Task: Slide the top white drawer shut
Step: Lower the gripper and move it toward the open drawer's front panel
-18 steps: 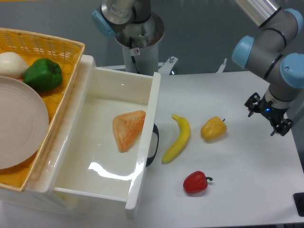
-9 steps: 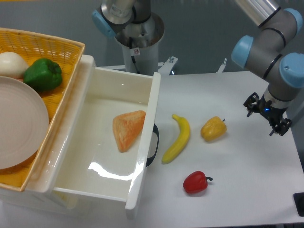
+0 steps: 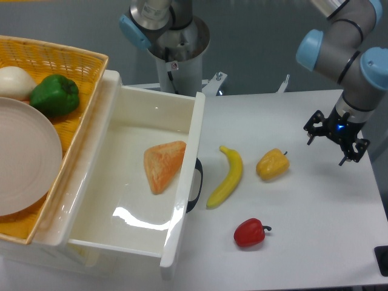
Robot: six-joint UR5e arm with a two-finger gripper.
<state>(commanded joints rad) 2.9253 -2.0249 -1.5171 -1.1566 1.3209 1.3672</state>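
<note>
- Woven yellow basket (image 3: 85,97) is sitting at far left on the cabinet top, holding a beige plate (image 3: 24,157), a green pepper (image 3: 55,95) and a white onion (image 3: 15,82).
- Glossy top white drawer (image 3: 182,200) is standing pulled fully out, its black handle (image 3: 195,185) facing right; an orange wedge (image 3: 162,165) is lying inside.
- Banana (image 3: 227,177) is lying on the white table (image 3: 315,242) just right of the handle.
- Red pepper (image 3: 250,232) is resting nearer the front edge.
- Yellow pepper (image 3: 272,164) is sitting right of the banana.
- Gripper (image 3: 333,134) is hovering at far right, well apart from the drawer, fingers spread and holding nothing.
</note>
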